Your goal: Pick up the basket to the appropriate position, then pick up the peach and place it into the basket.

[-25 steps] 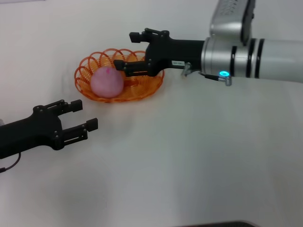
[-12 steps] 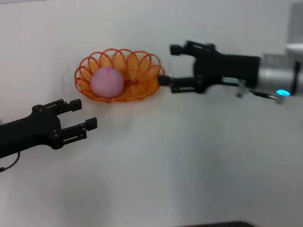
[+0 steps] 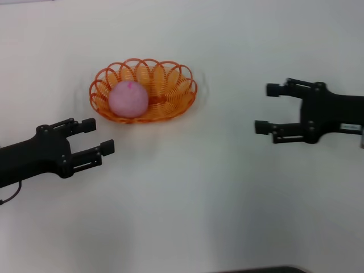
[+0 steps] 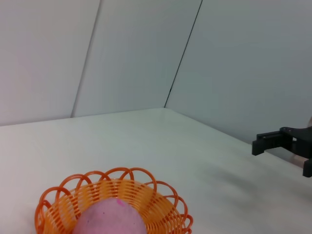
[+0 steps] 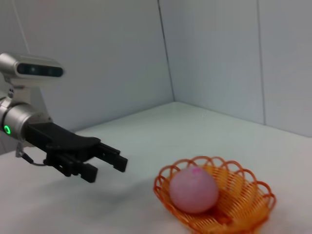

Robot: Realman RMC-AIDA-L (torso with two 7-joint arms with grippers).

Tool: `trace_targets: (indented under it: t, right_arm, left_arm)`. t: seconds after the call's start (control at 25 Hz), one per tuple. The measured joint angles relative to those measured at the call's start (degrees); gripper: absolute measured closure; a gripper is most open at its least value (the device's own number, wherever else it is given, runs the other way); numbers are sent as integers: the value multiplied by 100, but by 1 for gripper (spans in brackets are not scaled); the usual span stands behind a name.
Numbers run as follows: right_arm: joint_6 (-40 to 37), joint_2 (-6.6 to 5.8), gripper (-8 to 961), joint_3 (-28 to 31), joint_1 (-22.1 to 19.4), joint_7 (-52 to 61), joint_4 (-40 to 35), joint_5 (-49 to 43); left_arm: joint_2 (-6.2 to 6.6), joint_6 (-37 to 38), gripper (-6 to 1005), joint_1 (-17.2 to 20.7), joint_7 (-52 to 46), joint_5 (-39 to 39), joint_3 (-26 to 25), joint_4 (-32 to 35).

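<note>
Two black grippers are seen above a plain white table (image 3: 187, 199), and neither is touching anything. The round, soft pink peach (image 3: 128, 99) with a small magenta mark on top is seated inside the oval orange wire-loop basket (image 3: 173, 85), towards the basket's left end in the head view. The basket is set flat on the table at the far left of the work area, with its scalloped looped rim upright all round.

The left gripper (image 3: 99, 136) is held just in front of the basket, near its left end but apart from it. Its fingers are spread wide, and nothing is held between them. The right gripper (image 3: 266, 108) is held well apart from the basket, out to the right, with its tips pointing towards it. Its fingers are likewise spread, and nothing is gripped.

In the left wrist view the basket (image 4: 161, 195) and the peach (image 4: 109, 220) are shown close by, with the right gripper (image 4: 297, 146) farther off. In the right wrist view the peach (image 5: 193, 190) is seen resting in the basket (image 5: 248, 207), with the left gripper (image 5: 105, 163) beyond it.
</note>
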Motion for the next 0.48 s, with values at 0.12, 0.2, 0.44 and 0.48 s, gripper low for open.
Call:
trace_targets:
  t: [0.12,0.2,0.44,0.48]
  right_arm:
    - [-132,13,-6,356,-33,2,-47,-305]
    - [-182,13,-6,496,-36,3,-52,-463]
    - [-218,-1,-6,637,-43,6,-56,-568]
    - [-221,-7,-6,642,-44,6,-56,-569]
  left_arm:
    - [1,-5,263,6,-1,0,3,6]
    - [1,-1,263,13,-1,0,4,11]
    - [1,10,263,31,-2,0,-10,16]
    - [1,12,263,32,-3,0,-9,16]
